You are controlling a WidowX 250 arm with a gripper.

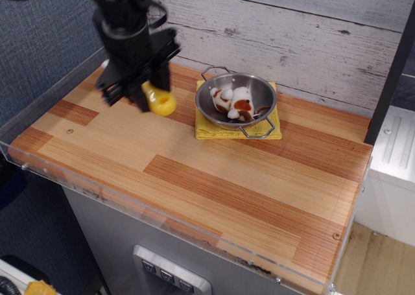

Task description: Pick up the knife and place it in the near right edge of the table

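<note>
Right now your jaws (144, 95) are clenched on the knife (159, 102), holding it in the air above the bench (214, 178) at about ten o'clock; only the yellow handle end shows below them, the blade is hidden. Off at two o'clock you have a metal bowl (236, 99) with a plush toy, sitting on a yellow cloth (214, 130), apart from the knife

Yellow-handled knife (159, 102) hangs clamped in the gripper (137, 95) above the plank table (214, 178).
</note>
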